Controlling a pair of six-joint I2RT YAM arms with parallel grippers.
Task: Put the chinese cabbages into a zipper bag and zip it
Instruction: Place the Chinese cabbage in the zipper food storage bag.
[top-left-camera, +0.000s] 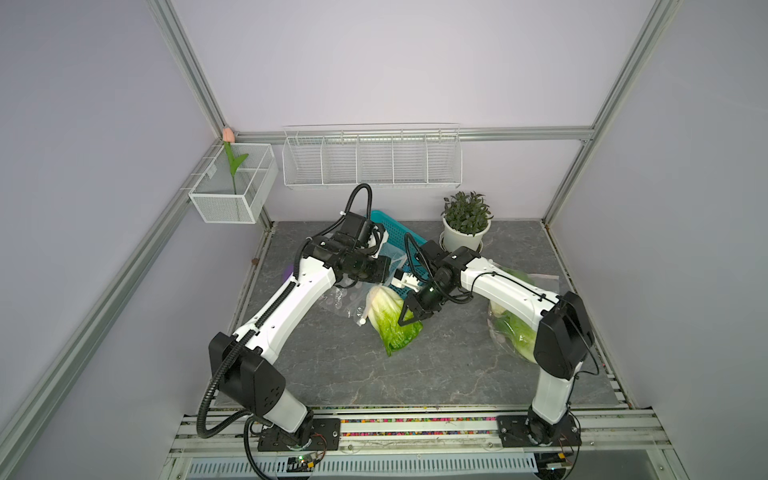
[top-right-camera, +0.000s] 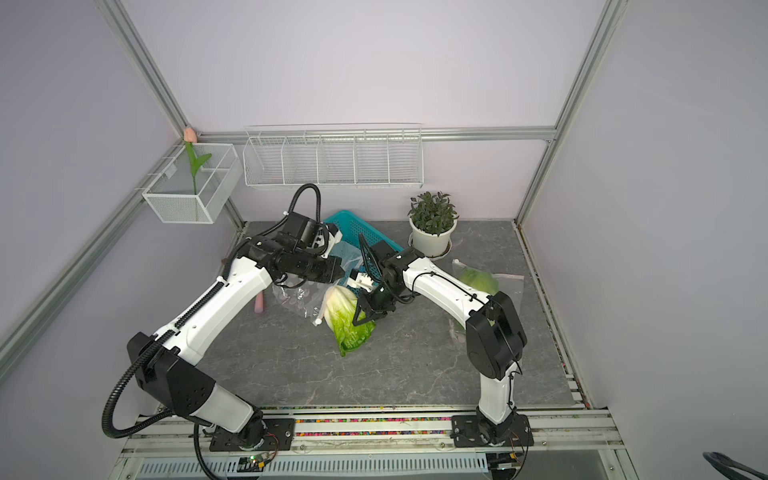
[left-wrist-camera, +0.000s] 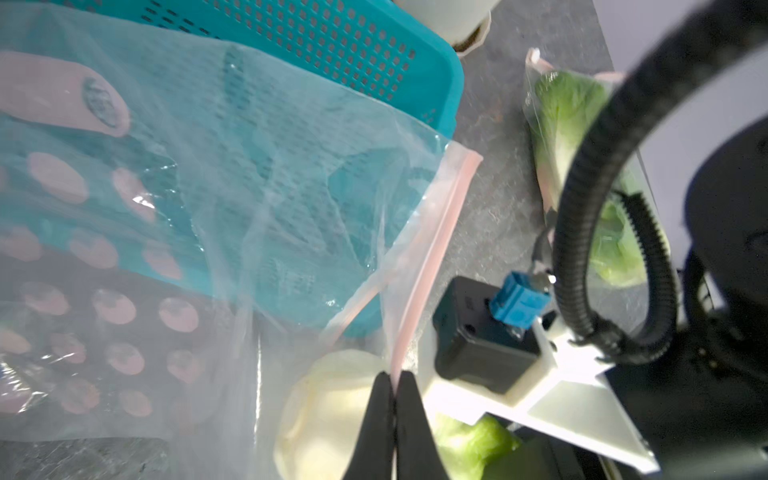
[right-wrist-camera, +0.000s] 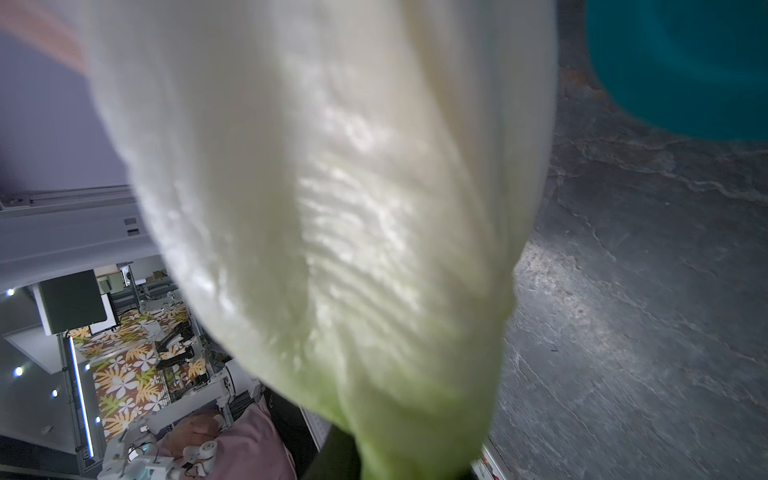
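Looking down in both top views, I see the right gripper (top-left-camera: 403, 321) (top-right-camera: 356, 322) clamped on the green leafy half of 1 cabbage (top-left-camera: 384, 309) (top-right-camera: 341, 309). The white stalk end points away from its jaws toward the crumpled zipper bag (top-left-camera: 343, 300) (top-right-camera: 296, 297). A 2nd head, the bagged cabbage (top-left-camera: 515, 332) (top-right-camera: 478, 280), lies well apart behind that arm. I cannot find a 3rd. The teal basket (top-left-camera: 390, 226) (top-right-camera: 353, 226) sits beyond both grippers.

In the left wrist view, the left gripper (left-wrist-camera: 394, 376) is pinched tight on the pink zip strip (left-wrist-camera: 440, 249), holding 1 lip of the bag's mouth up. The cabbage's pale base (left-wrist-camera: 328, 399) sits just beside those jaws. Whether it is past the other lip I cannot tell.

In the right wrist view, the ribbed stalk (right-wrist-camera: 332, 208) fills the frame straight out from the jaws, with grey tabletop (right-wrist-camera: 644, 332) alongside.

To my eye, the left should draw its lip up and away so the mouth gapes. The right should push stalk-first along the head's own length and release only once the leaves clear the strip. A leaf caught in the zip would likely stop it closing.
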